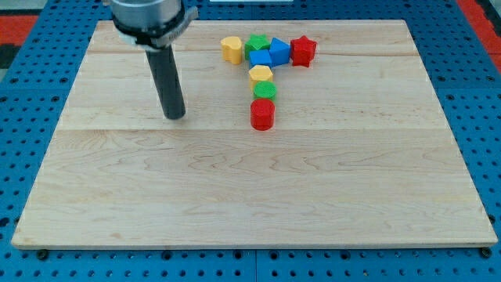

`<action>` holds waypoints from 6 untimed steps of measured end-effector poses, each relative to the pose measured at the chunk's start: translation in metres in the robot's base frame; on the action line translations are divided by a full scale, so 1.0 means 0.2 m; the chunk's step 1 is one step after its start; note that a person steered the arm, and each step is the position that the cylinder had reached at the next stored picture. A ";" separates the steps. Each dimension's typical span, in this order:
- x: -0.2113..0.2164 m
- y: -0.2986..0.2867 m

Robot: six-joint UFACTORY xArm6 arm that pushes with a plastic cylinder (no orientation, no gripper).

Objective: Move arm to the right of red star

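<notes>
So my tip [175, 117] is sitting on the wooden board [250, 196] over on the left side, and there are no fingers to be wide or narrow here, just the plain dark rod, holding nothing and touching no block. The red star [303, 51] is way off to the right of the tip and a bit farther back, at the right end of the row along the far part of the board, so the tip is well apart from it and on its left. Just left of the star, touching or nearly so, is a blue block [279, 52], then another blue block [261, 59] slightly nearer, a green star-ish block [256, 43] behind that, and a yellow block [231, 48] at the left end. Coming nearer from the blue pair there's a column: a yellow hexagon-looking block [261, 74], a green block [264, 90], then a red cylinder [262, 114], roughly level with the tip.
</notes>
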State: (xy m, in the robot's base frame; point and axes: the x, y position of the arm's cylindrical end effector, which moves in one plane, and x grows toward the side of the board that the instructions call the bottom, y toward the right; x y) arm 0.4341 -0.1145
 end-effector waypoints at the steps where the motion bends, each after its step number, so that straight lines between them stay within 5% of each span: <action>1: 0.22 0.10; 2: 0.40 0.35; 3: 0.29 0.89; 4: -0.06 1.23; 6: -0.64 1.31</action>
